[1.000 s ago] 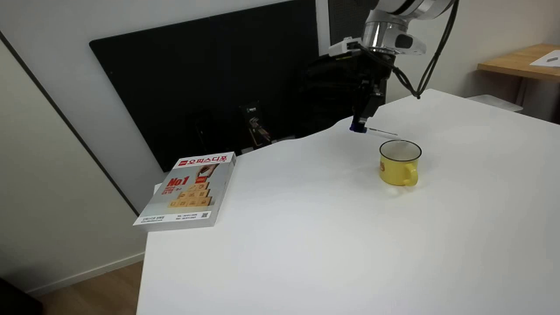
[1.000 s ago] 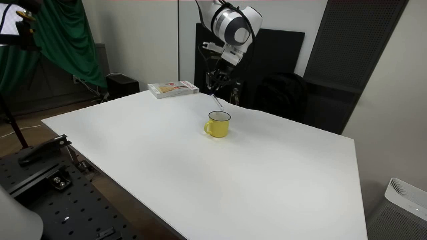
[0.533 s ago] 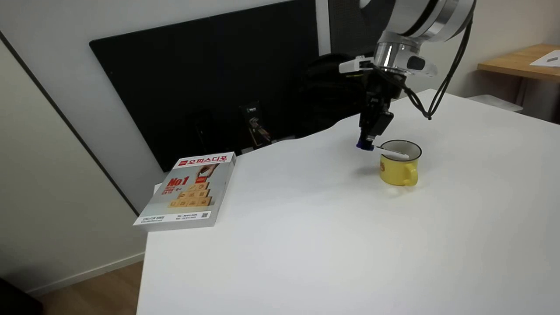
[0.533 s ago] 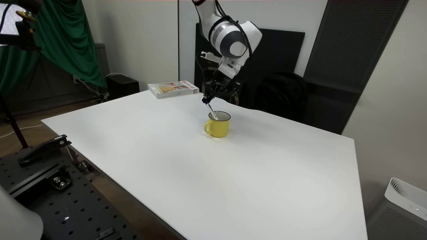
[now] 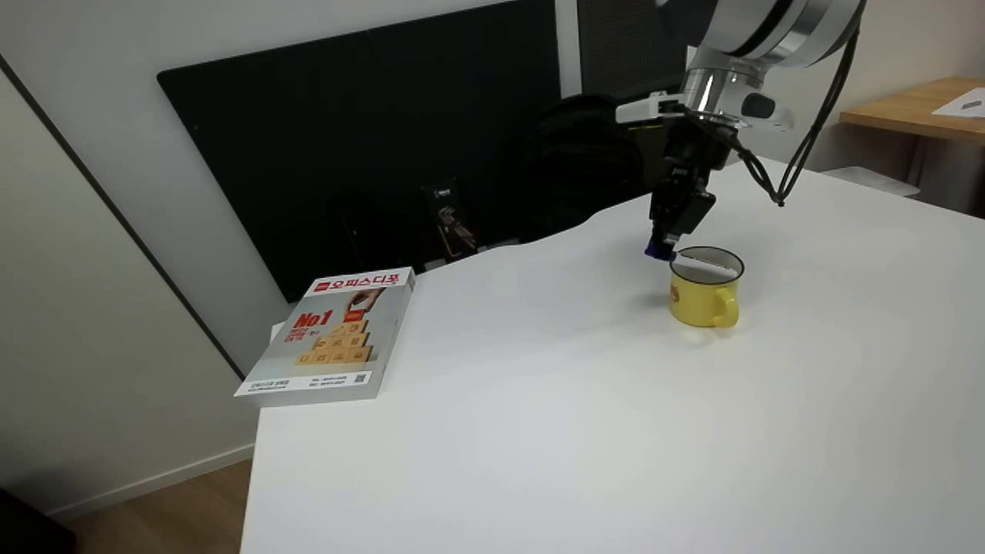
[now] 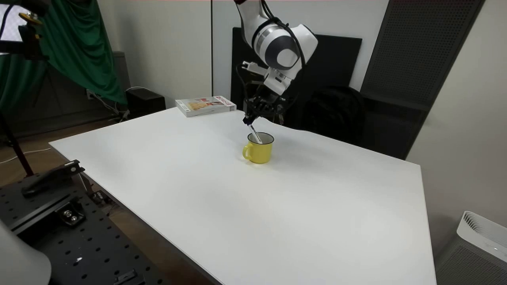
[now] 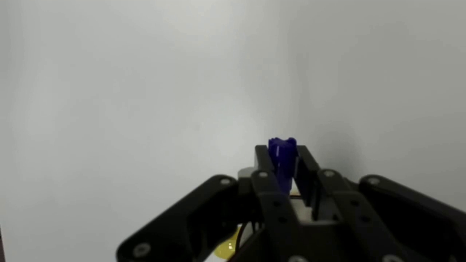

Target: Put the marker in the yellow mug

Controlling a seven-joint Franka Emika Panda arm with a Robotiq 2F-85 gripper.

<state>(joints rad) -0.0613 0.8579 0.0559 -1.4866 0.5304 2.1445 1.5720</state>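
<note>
White table [image 5: 492, 454] is used as the work surface; a thick printed book [image 5: 331, 335] is placed at its left, judged too far off to interfere. Next, the black gripper [image 7: 283, 153]: fingers [image 7: 308, 163] are drawn together, leaving only the width of the clamped load. To its near right, in both exterior views, the yellow mug [image 5: 699, 300] is stood upright. Over its mouth the marker [image 6: 256, 135] is held aslant, white end inside the opening's outline, depth not readable; its blue cap [image 7: 283, 160], gripped, lies outside, far left. Failure modes, as judged: if released at this slant, the marker could be tipped outward by the overhanging cap and dropped on the table. If lowered before being steepened or shifted inward, the mug could be caught by barrel or fingertips and slid or toppled.
</note>
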